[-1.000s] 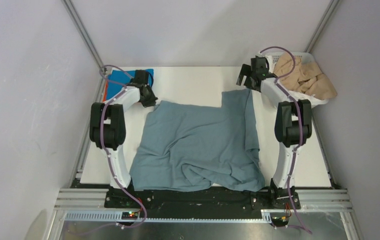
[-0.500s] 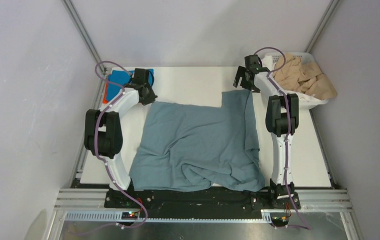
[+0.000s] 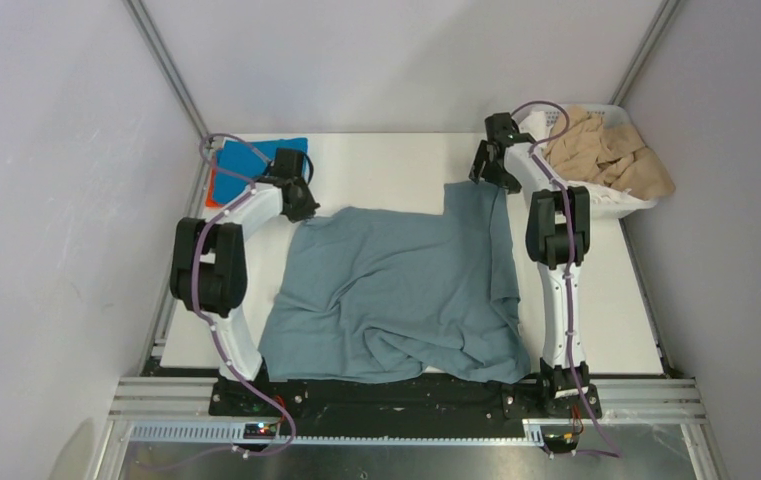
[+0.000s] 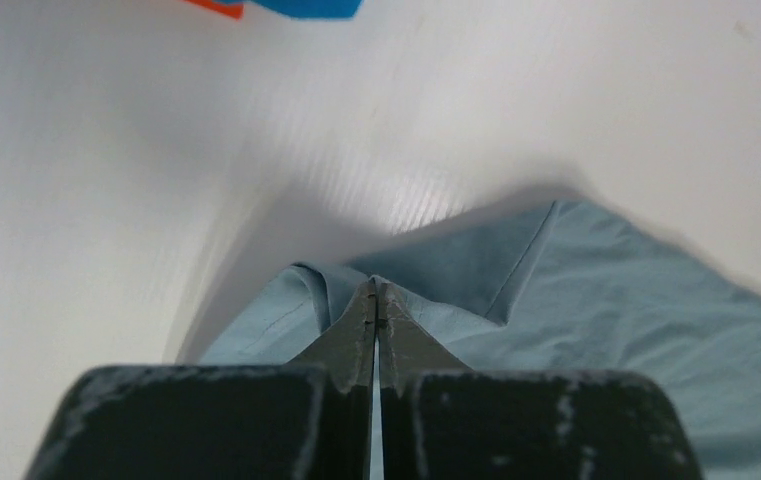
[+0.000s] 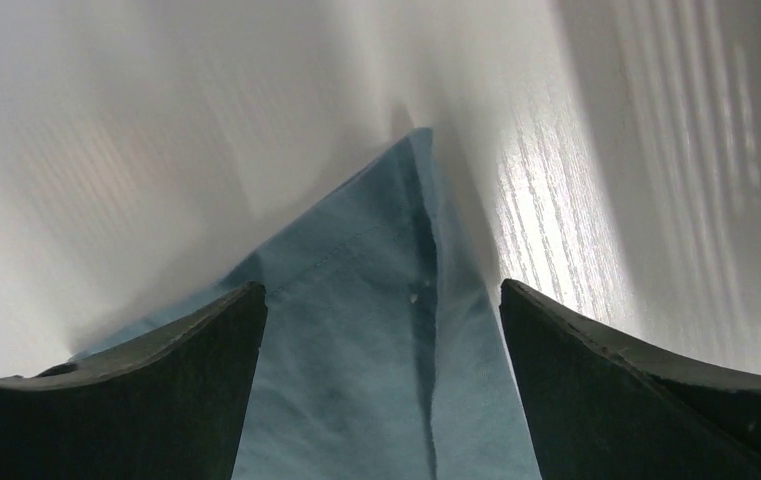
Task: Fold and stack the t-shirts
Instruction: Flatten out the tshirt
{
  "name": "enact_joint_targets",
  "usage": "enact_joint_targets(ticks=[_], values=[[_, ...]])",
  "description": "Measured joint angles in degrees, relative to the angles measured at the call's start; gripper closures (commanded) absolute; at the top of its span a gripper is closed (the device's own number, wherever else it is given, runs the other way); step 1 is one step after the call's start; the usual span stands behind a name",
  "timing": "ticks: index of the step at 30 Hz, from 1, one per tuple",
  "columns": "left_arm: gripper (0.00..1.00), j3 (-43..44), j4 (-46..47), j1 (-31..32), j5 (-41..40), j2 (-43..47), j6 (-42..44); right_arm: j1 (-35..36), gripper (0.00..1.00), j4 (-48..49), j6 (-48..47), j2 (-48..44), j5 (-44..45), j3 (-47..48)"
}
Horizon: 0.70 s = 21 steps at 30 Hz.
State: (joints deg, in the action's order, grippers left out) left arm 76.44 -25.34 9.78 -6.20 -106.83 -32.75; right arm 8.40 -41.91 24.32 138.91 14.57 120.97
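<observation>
The left pincer [image 4: 376, 292] is fully closed, fingers together w/ no gap. A small bunched fold of the grey-blue shirt [image 4: 576, 300] sits right at its tips. I judge that it has the cloth pinched, but only a little of it. The rest of the shirt spreads behind this pincer and to its right, over the table [image 3: 396, 160]. Ahead of it, close together, lie the blue shirt [image 4: 306, 7] and the orange shirt [image 4: 218, 6].

The right pincer [image 5: 381, 295] is wide open and holds nothing. The shirt's far right corner lies under it, between the two fingers, w/ the point of the corner a bit ahead of the tips. I cannot tell if the fingers touch the cloth or hang above it. The basket [image 3: 611, 207] w/ the tan shirts [image 3: 606, 155] is just to the right of this pincer.

What may go wrong, in my opinion:
- The left grip is thin, so the fold can slip out at the first pull.
- The right pincer can close too high and catch only the hem, or nothing.
- If one side lifts w/o the other, the shirt will skew.
- Behind both pincers, near the arm bases, the shirt edge is crumpled, and a fold made now would trap those wrinkles.
- A wide swing to the right can knock the basket.
</observation>
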Motion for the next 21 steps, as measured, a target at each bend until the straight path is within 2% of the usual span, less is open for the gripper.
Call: enact_joint_targets(ticks=[4, 6, 7, 8, 9, 10, 11, 15, 18, 21], values=[[1.0, -2.3, 0.8, 1.0, 0.9, 0.1, -0.2, 0.3, 0.2, -0.9, 0.6, 1.2, 0.6, 0.4], [1.0, -3.4, 0.9, 1.5, 1.7, 0.5, -0.2, 0.6, 0.3, -1.0, 0.3, 1.4, 0.9, 1.1], [1.0, -4.0, 0.9, 1.8, 2.0, 0.9, -0.2, 0.9, 0.4, -1.1, 0.1, 1.7, 0.9, 1.5], [1.0, -4.5, 1.0, 2.1, 2.4, 1.2, -0.2, 1.1, 0.46, -1.1, -0.2, 2.0, 0.9, 1.9], [1.0, -4.8, 1.0, 2.3, 2.5, 1.6, -0.2, 1.3, 0.59, -0.9, -0.3, 2.3, 0.8, 2.3], [1.0, -5.3, 1.2, 2.6, 2.5, 1.9, -0.2, 1.6, 0.66, -0.7, -0.5, 2.4, 0.8, 2.5], [1.0, -5.6, 1.4, 2.8, 2.5, 2.3, -0.2, 1.7, 0.78, -0.5, -0.3, 2.4, 0.7, 2.5], [1.0, -6.3, 2.0, 3.1, 2.1, 3.3, -0.2, 2.3, 1.0, -0.1, -1.2, 2.4, 0.6, 2.5], [1.0, -6.4, 2.1, 3.1, 1.2, 4.7, -0.2, 2.4, 1.0, 0.9, -2.4, 2.1, 0.6, 2.0], [1.0, -6.4, 2.2, 3.1, -0.3, 7.8, -0.2, 2.7, 1.0, 3.5, -4.6, -1.2, 0.5, -2.6]])
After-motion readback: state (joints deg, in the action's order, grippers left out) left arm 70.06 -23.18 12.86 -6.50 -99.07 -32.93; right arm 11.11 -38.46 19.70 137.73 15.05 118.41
